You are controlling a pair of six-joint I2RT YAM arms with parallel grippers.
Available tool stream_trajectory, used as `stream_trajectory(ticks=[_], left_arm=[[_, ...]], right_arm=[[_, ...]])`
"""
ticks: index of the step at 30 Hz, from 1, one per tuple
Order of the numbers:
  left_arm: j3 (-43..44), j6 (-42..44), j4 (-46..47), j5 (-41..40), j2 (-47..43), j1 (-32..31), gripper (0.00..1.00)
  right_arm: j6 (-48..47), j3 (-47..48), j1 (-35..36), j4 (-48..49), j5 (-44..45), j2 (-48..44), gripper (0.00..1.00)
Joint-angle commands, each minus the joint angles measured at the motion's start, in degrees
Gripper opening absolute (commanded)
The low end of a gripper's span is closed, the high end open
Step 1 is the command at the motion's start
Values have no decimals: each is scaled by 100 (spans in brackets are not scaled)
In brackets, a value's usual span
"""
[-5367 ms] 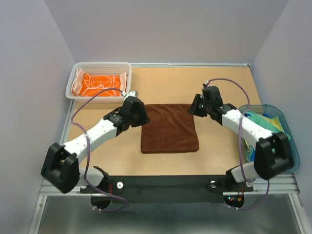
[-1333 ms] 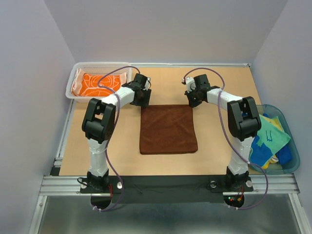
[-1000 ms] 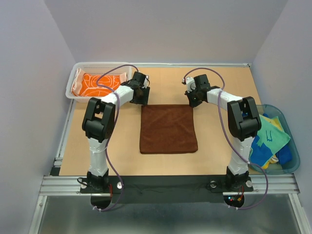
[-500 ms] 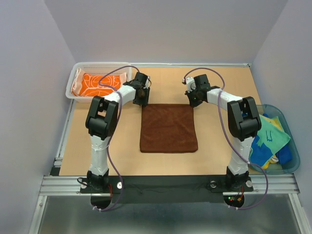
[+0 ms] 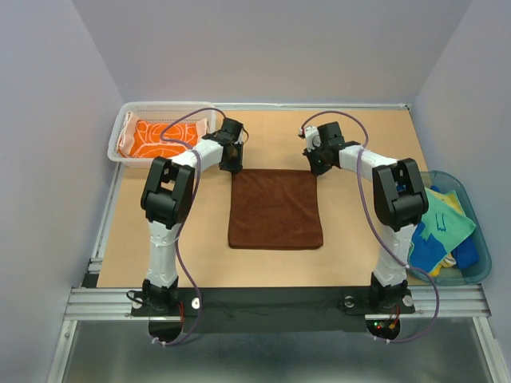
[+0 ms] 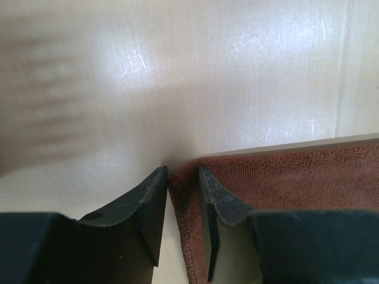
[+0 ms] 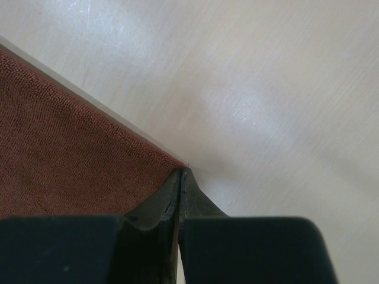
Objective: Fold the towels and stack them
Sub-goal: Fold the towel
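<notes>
Brown terry cloth, the brown towel [image 5: 275, 209], lies spread flat in the middle of the desk [image 5: 359, 144], roughly square, with its far edge reaching toward the two grippers. The left gripper [image 5: 232, 163] sits at the towel's far left corner. In the left wrist view its two dark fingers [image 6: 151, 207] stand a narrow gap apart with the corner's hem lying between them. A thin strip of bare desk shows between the left finger and the cloth, so the jaws are not clamped on it. The right gripper [image 5: 318, 166] sits at the far right corner. In the right wrist view its fingers [image 7: 160, 201] are pressed together, with only a hairline seam between them, and their tips meet the very point of the corner. Whether any cloth is pinched there cannot be told.

At the far left of the desk a white mesh basket [image 5: 168, 105] holds a folded orange towel [image 5: 160, 136] with a white pattern. At the right edge, a translucent blue-green tub [image 5: 481, 263] contains a loose heap of green, yellow and blue towels [image 5: 435, 227].
</notes>
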Motion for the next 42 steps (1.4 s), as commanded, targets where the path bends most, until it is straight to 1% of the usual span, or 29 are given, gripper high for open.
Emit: stream_trajectory(ticks=[1,3,5,8,9,14,15,16,18,24,28,30,36,42], left_arm=[[-208,-91,-400,-173,281,46,38],[-208,-82,-418,-173,298,55,37],[-217,-91,-427,-147,307,55,34],[-235,-100,-418,-129,299,64,21],[-217,-100,-436,-129,307,64,13],[-182,-30,-497,-287,272,73,11],[-173,-12,-489,-322,263,73,10],[-156,5,-497,-340,255,81,5],[-112,76,-480,-367,220,90,0],[117,445,-357,-393,-26,90,0],[275,638,-173,-402,-255,90,0],[266,691,-93,-384,-422,99,0],[-102,928,407,-68,-948,90,0],[-533,1016,698,134,-1546,81,0]], right_arm=[[-101,-280,-54,-356,468,137,1],[-92,-271,-54,-356,459,137,0],[-101,-271,-54,-347,459,137,1],[-83,-271,-54,-330,442,128,0],[-83,-271,-54,-321,442,137,0],[-31,-219,-54,-286,538,93,0],[-22,-192,-54,-286,547,84,1],[-4,-157,-54,-277,539,84,1],[57,-52,-54,-286,758,67,0],[215,291,-63,-268,1065,-74,1],[294,528,-63,-242,1478,-188,0],[312,573,-63,-216,1505,-267,0],[365,441,-63,-163,1356,-636,1],[558,46,-63,-128,1285,-1031,1]])
